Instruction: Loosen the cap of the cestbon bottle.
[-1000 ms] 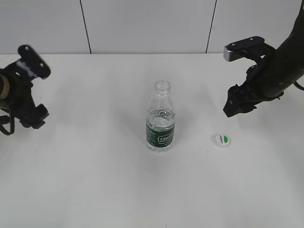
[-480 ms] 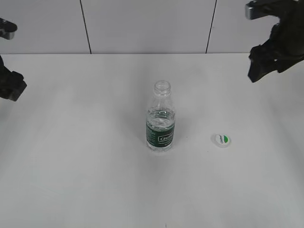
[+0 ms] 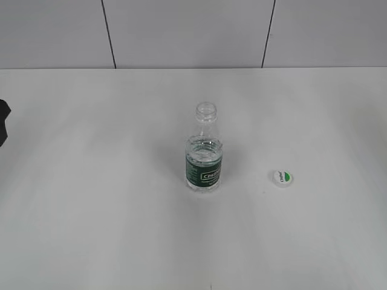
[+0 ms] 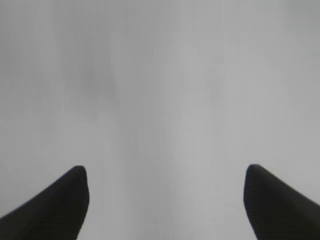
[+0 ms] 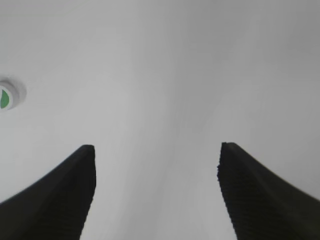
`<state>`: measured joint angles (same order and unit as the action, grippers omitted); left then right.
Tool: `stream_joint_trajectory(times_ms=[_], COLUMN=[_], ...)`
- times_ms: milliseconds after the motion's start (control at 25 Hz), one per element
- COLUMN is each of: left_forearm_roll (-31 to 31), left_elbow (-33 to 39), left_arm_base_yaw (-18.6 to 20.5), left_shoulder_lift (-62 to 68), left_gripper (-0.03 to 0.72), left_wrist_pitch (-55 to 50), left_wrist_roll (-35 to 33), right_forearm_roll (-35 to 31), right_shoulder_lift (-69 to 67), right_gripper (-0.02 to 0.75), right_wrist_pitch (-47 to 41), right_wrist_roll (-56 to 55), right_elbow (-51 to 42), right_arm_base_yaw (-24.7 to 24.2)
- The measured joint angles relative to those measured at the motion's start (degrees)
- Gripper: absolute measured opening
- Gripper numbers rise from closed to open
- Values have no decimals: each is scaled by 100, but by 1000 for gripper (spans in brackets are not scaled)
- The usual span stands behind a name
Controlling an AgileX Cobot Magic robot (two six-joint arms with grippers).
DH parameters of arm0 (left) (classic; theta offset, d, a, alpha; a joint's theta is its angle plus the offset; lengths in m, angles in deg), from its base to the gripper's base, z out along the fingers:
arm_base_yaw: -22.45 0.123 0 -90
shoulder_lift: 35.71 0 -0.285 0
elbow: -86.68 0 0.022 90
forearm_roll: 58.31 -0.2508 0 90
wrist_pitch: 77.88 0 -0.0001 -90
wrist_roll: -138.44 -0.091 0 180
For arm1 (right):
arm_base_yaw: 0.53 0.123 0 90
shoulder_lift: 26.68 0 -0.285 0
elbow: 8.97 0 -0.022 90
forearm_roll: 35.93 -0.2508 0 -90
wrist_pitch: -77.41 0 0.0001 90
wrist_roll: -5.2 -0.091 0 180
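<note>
The cestbon bottle (image 3: 204, 151) stands upright in the middle of the white table, its mouth uncapped. The cap (image 3: 283, 177), white with a green mark, lies flat on the table to the bottle's right, apart from it. It also shows at the left edge of the right wrist view (image 5: 7, 95). My left gripper (image 4: 165, 172) is open and empty over bare table. My right gripper (image 5: 156, 150) is open and empty, with the cap far to its left. In the exterior view only a dark sliver of the left arm (image 3: 3, 121) shows at the left edge; the right arm is out of view.
The white table (image 3: 121, 229) runs back to a white panelled wall (image 3: 181, 30) with two dark seams. Nothing else stands on the table.
Both arms have pulled away outward and upward. The right arm has left the exterior view and the left one is almost gone. The bottle and cap have not moved.
</note>
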<state>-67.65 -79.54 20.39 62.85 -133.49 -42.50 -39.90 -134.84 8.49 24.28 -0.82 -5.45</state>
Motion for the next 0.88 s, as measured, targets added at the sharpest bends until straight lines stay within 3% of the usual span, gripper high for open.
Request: stream_joint_trajectory(times_ms=[280, 560, 880], left_forearm_roll=[362, 513, 611], left_elbow=[605, 1579, 2198], left_arm_base_yaw=[82, 88, 88], left_shoulder_lift=[-605, -1610, -3410], left_gripper=[572, 572, 572], left_wrist_pitch=[-370, -463, -590], left_wrist_roll=[-48, -49, -65], right_forearm_roll=[-622, -644, -644], right_shoulder_lift=[844, 2041, 3247], right_gripper=[580, 580, 580], right_wrist_pitch=[-45, -33, 45], right_wrist_roll=[227, 260, 276], right_elbow=[-396, -1527, -2526], right_arm_base_yaw=[-231, -231, -231])
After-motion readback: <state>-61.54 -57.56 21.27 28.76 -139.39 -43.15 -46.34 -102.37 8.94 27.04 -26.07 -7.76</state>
